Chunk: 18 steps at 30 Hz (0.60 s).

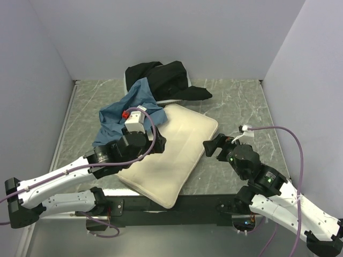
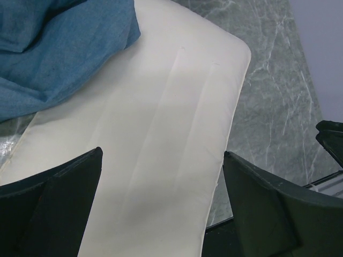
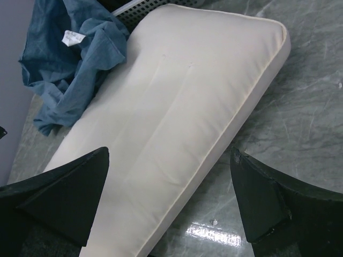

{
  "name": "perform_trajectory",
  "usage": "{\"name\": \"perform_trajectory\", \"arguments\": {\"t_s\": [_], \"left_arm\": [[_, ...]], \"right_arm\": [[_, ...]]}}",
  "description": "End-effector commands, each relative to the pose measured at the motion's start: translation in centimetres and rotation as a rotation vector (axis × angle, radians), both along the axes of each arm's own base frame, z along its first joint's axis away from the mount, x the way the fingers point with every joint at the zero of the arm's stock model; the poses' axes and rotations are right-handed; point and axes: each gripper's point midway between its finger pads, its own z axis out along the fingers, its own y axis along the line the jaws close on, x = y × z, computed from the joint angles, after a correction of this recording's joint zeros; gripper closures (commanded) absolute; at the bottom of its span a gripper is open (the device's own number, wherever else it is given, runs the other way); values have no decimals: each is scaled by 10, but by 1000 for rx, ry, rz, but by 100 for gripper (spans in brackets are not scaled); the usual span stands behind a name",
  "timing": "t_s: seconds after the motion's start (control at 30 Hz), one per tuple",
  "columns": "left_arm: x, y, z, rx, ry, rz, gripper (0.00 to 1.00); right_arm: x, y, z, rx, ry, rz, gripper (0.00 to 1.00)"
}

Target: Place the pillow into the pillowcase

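We see the pillow (image 1: 174,152) lying flat and slantwise in the middle of the green marbled table (image 1: 241,107), wholly outside the pillowcase (image 1: 120,115). Its near end reaches over the table's front edge. The pillowcase is a crumpled blue heap at the pillow's far left corner. In the left wrist view a fold of it rests on that corner, and in the right wrist view a small white tag (image 3: 70,37) shows on the fabric. We cannot tell where the sack's mouth lies, and nothing visible is inside it. Behind the heap, a black cloth (image 1: 166,77) is piled over a white latticed basket (image 3: 136,8), of which only a strip of rim shows, so we cannot tell what else the basket holds. The left gripper (image 2: 161,155) hangs over the pillow's left half with its jaws spread wide, the cream surface filling the gap between them, grasping nothing. The right gripper (image 3: 169,152) sits just off the pillow's right long edge, pointed toward it, its jaws likewise wide apart and empty.
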Motion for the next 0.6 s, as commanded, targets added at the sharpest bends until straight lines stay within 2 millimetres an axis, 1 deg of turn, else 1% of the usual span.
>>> {"name": "perform_trajectory", "arguments": {"t_s": [0.0, 0.1, 0.13, 0.2, 0.23, 0.27, 0.3, 0.33, 0.37, 0.4, 0.43, 0.47, 0.5, 0.53, 0.57], "left_arm": [[3, 0, 14, -57, 9, 38, 1], [0, 3, -1, -60, 50, 69, 1], [-2, 7, -12, -56, 80, 92, 1], [-3, 14, -28, -47, 116, 135, 1], [-5, 23, -45, -40, 157, 196, 1], [-6, 30, -57, -26, 183, 240, 1], [-7, 34, -68, -74, 234, 330, 1], [-12, 54, -87, -17, 270, 406, 1], [-15, 59, -96, -25, 298, 447, 1], [-17, 62, -102, -80, 335, 514, 1], [-23, 71, -116, -66, 368, 554, 1], [-31, 80, -125, -54, 401, 585, 1], [-35, 83, -131, -98, 434, 636, 1], [-42, 92, -144, -89, 463, 673, 1], [-53, 99, -154, -82, 517, 699, 1]], "right_arm": [[2, -1, 7, -2, -15, -11, 0], [6, 5, 0, -9, -10, 0, 0], [9, 7, 0, -4, -15, -3, 0], [11, 11, -8, -30, -16, 12, 0], [15, 15, -10, -39, -21, 18, 0], [17, 17, -13, -57, -19, 26, 0], [18, 22, -16, -76, -13, 49, 0], [23, 28, -24, -104, 13, 57, 0], [28, 33, -22, -112, 20, 64, 0], [32, 35, -25, -130, 34, 64, 0], [39, 42, -38, -162, 76, 78, 0], [48, 40, -40, -169, 92, 63, 0], [54, 41, -46, -180, 116, 63, 0], [59, 47, -65, -186, 180, 87, 0], [71, 39, -70, -168, 209, 54, 0]]}}
